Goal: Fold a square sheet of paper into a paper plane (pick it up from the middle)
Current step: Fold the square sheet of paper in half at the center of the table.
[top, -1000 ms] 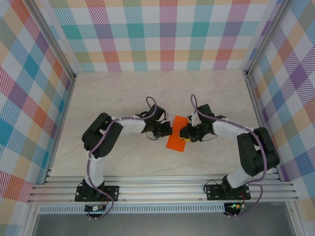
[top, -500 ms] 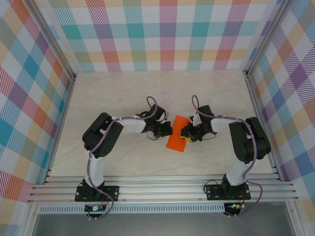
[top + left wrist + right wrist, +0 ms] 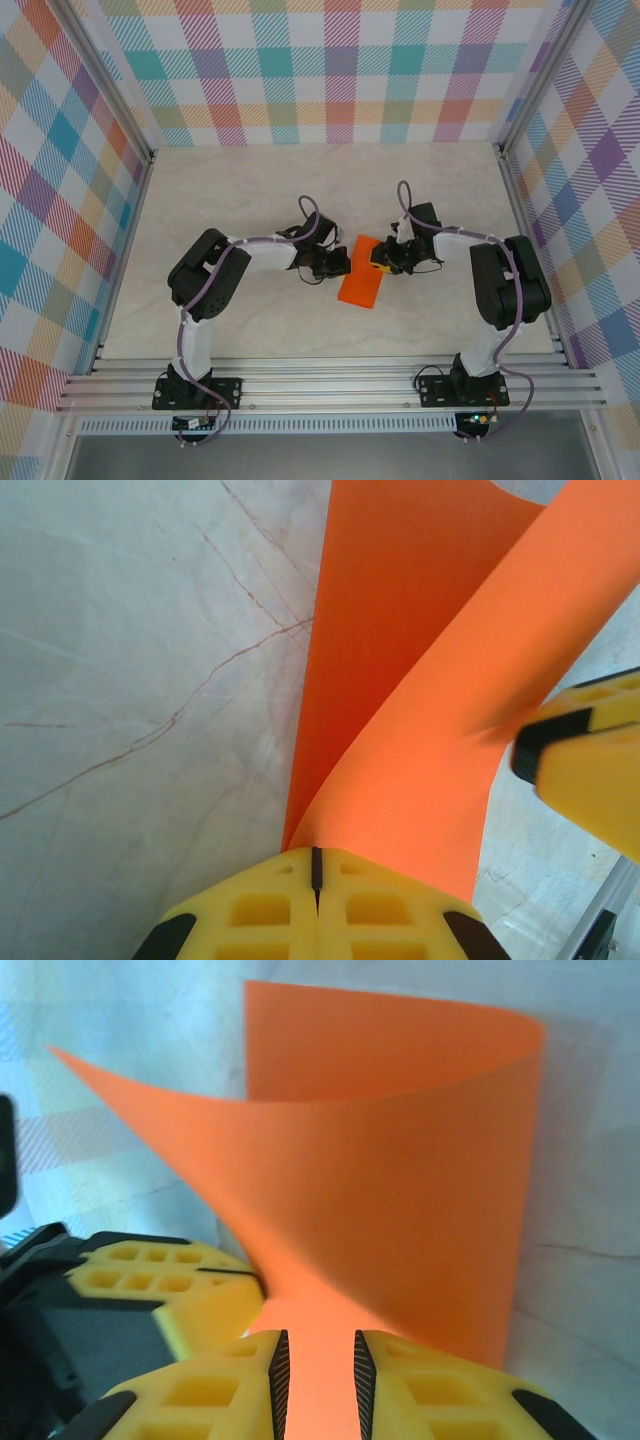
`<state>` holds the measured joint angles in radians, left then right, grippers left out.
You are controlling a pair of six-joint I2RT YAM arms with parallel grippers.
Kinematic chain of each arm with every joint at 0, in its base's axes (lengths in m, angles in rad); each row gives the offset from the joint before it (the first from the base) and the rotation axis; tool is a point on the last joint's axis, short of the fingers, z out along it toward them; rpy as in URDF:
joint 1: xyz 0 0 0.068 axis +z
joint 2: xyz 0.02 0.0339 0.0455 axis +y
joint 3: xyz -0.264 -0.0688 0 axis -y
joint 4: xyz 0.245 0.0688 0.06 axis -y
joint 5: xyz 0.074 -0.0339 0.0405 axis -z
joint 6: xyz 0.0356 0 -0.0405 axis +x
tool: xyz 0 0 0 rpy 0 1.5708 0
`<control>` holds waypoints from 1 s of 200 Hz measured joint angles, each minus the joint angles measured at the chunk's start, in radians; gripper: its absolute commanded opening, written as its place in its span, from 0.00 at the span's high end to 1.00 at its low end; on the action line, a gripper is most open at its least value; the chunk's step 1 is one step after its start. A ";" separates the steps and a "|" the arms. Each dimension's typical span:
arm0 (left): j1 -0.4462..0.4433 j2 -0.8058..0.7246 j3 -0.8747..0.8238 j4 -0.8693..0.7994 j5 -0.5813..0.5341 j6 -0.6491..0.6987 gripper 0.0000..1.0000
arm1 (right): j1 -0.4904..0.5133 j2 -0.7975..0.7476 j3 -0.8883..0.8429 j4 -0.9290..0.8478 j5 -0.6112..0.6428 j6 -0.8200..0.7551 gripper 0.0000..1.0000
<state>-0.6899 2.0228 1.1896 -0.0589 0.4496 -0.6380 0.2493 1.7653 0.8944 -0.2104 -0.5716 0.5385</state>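
Left gripper [image 3: 316, 865] clamps the square sheet of paper [image 3: 400, 680]; right gripper [image 3: 318, 1348], jaws narrowly parted, straddles it, apparently bowing a fold.

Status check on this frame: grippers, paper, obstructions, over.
Left gripper shut on the square sheet of paper. Right gripper slightly open, sheet edge in the gap. Sheet curled over between them. Nothing seen blocking.

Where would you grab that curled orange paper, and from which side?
Probably a free edge, from the side: the square sheet of paper is bent over in a loose curl, one edge raised off the table. The left gripper pinches an edge so.
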 measured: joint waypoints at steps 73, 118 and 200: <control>0.000 0.001 0.001 0.000 0.000 0.003 1.00 | -0.006 0.035 0.006 -0.006 0.007 0.000 0.73; 0.000 0.002 0.003 -0.002 0.002 0.003 1.00 | -0.018 0.018 0.082 -0.052 0.015 -0.008 0.73; 0.000 0.003 0.006 -0.010 0.002 0.006 1.00 | -0.043 0.097 0.085 -0.021 0.021 -0.011 0.73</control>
<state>-0.6899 2.0258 1.1957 -0.0685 0.4519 -0.6319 0.2066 1.8618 0.9794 -0.2317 -0.5507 0.5274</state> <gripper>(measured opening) 0.046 0.264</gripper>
